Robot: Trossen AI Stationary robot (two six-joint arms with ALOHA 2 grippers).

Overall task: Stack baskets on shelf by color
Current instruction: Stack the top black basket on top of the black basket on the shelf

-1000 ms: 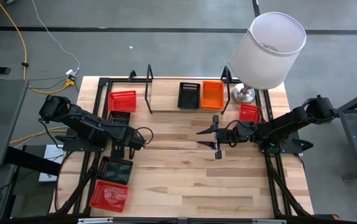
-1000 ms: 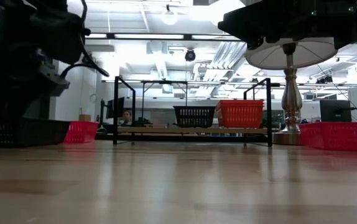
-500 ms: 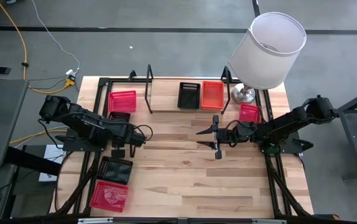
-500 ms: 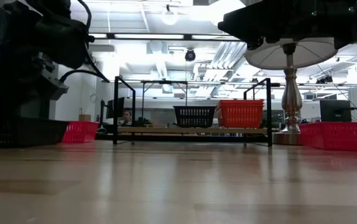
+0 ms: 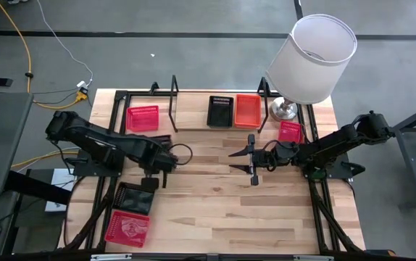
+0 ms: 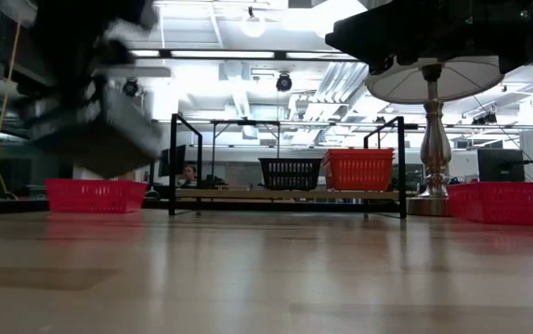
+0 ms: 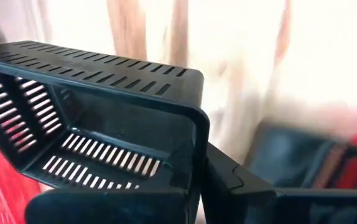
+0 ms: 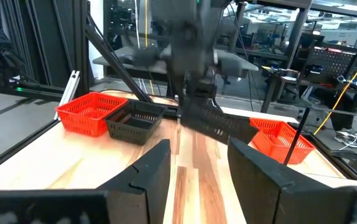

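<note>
Right now a black basket (image 7: 97,124) is clamped in the left gripper (image 5: 163,164): the left wrist view shows its slotted wall and rim pinched at the near corner, tilted, held clear of the wood. The high view only gives a dark shape at that gripper over the table's (image 5: 215,210) left-centre, and the low view shows it as a smeared dark mass (image 6: 99,130) in the air, so its exact tilt is probably not readable there.

On the shelf (image 5: 215,129) a second black basket (image 5: 219,111) and an orange basket (image 5: 248,110) sit side by side, touching, toward its right end; the low view confirms both rest on the wood base. A red basket (image 5: 143,117) lies just left of the shelf's left loop. Near the front-left corner another black basket (image 5: 133,197) sits beside a red basket (image 5: 127,227). One more red basket (image 5: 290,131) lies by the lamp base (image 5: 283,109), under the white lampshade (image 5: 314,58).

The right gripper (image 5: 252,161) waits mid-table, fingers partly open and empty, plainest in the right wrist view (image 8: 200,168).
</note>
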